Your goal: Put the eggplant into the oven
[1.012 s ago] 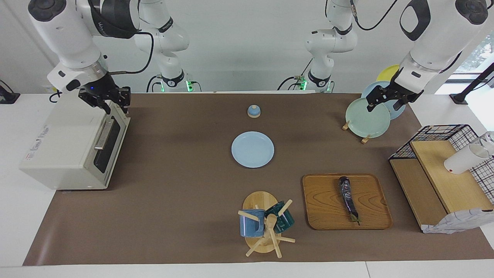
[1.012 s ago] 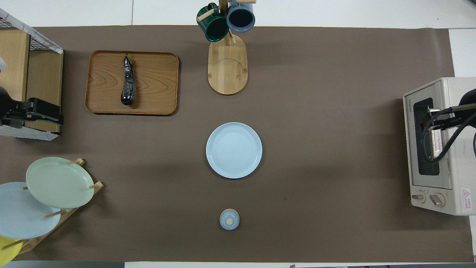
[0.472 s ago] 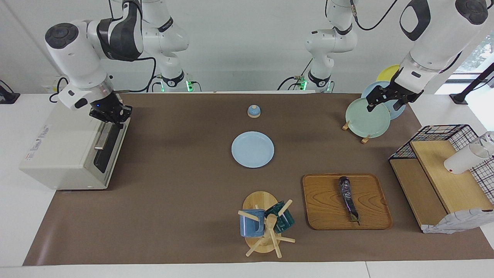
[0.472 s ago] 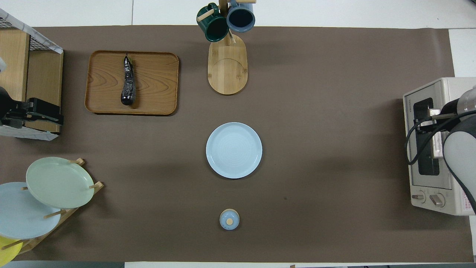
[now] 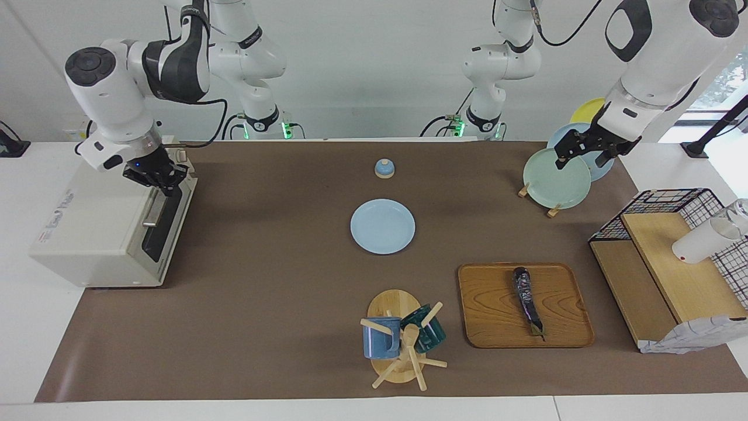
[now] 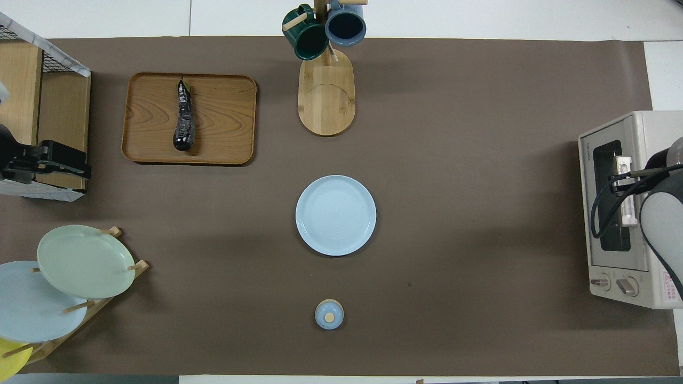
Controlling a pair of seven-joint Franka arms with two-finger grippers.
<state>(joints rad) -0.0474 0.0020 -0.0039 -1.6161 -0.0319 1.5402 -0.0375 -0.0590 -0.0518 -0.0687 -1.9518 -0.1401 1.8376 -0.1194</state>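
Observation:
The dark purple eggplant (image 5: pixel 527 299) lies on a wooden tray (image 5: pixel 494 318) toward the left arm's end of the table; it also shows in the overhead view (image 6: pixel 184 118). The cream-white oven (image 5: pixel 96 231) stands at the right arm's end with its door closed; it shows in the overhead view too (image 6: pixel 602 266). My right gripper (image 5: pixel 162 182) is low at the oven's top front edge, at the middle of the door's bar handle (image 5: pixel 154 206). My left gripper (image 5: pixel 583 156) is open and empty, waiting over the edge of the basket with wooden shelves.
A light blue plate (image 5: pixel 383 226) lies mid-table, with a small blue lid (image 5: pixel 384 168) nearer the robots. A mug tree (image 5: pixel 402 342) stands beside the tray. A plate rack (image 5: pixel 556 178) and a black wire basket (image 5: pixel 672 257) with wooden shelves are at the left arm's end.
My right gripper has come down from above the oven's top corner to the door handle, and its arm has swung inward. The left arm, eggplant and oven door have not moved.

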